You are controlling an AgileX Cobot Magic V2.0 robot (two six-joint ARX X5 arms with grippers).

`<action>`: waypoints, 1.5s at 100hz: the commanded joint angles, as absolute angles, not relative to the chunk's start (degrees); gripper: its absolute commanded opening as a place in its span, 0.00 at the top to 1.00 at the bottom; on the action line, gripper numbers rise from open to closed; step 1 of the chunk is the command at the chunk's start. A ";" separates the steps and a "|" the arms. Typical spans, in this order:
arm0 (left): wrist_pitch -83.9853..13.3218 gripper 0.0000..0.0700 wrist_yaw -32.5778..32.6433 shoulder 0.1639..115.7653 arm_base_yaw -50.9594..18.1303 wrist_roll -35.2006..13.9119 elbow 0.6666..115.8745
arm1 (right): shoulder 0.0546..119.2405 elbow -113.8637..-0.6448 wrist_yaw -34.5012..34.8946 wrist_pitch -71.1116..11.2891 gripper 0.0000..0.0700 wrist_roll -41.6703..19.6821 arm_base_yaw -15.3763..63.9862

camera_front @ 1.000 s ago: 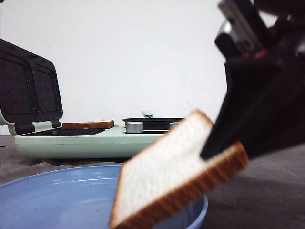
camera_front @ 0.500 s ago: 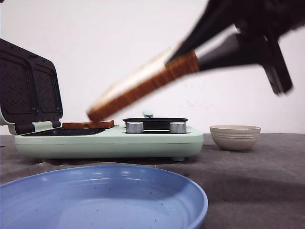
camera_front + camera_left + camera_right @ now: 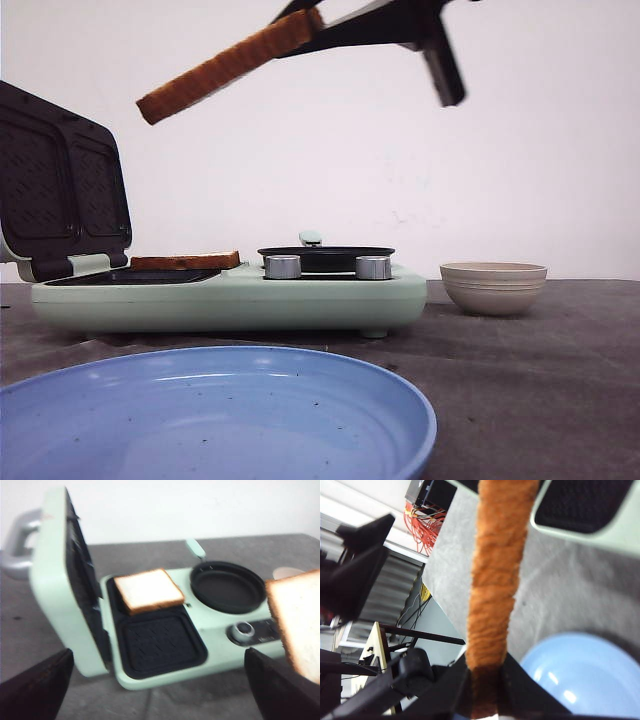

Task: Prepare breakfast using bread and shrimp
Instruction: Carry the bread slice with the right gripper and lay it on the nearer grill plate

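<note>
Three cams – one low front, two wrist.
Front cam sits near table level behind blue plate (image 3: 215, 415), facing sandwich maker (image 3: 230, 295); left wrist looks down on it close; right wrist shares plate w/ front.

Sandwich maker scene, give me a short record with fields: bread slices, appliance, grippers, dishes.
held slice: bread slice clamped by right gripper, tilted, high above the sandwich maker
placed slice: second slice in one grill compartment; other compartment empty
lid: open
left gripper: open, holding nothing
dishes: blue plate empty, beige bowl
</note>
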State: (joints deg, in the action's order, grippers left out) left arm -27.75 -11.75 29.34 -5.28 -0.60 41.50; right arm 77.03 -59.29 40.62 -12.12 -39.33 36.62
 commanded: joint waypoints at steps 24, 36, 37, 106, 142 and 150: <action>-27.07 0.00 -10.94 28.32 -5.26 -0.08 41.80 | 92.25 -77.38 41.17 -17.67 0.99 -32.40 36.42; -27.11 0.00 -10.70 28.29 -5.26 -0.10 41.80 | 98.10 -83.11 42.06 -17.76 0.99 -32.36 36.34; -27.11 0.00 -10.63 28.29 -5.26 -0.10 41.80 | 98.59 -83.57 42.11 -17.80 0.99 -32.36 36.34; -27.51 0.00 -10.09 28.27 -5.26 -0.73 41.80 | 120.99 -99.26 43.33 -15.16 0.99 -35.05 37.10; -27.59 0.00 -10.09 28.27 -5.26 -0.78 41.80 | 124.55 -99.26 38.85 -12.40 0.99 -37.87 39.31; -27.73 0.00 -10.09 28.25 -5.26 -0.78 41.80 | 124.53 -99.26 37.87 -12.19 0.99 -37.98 39.40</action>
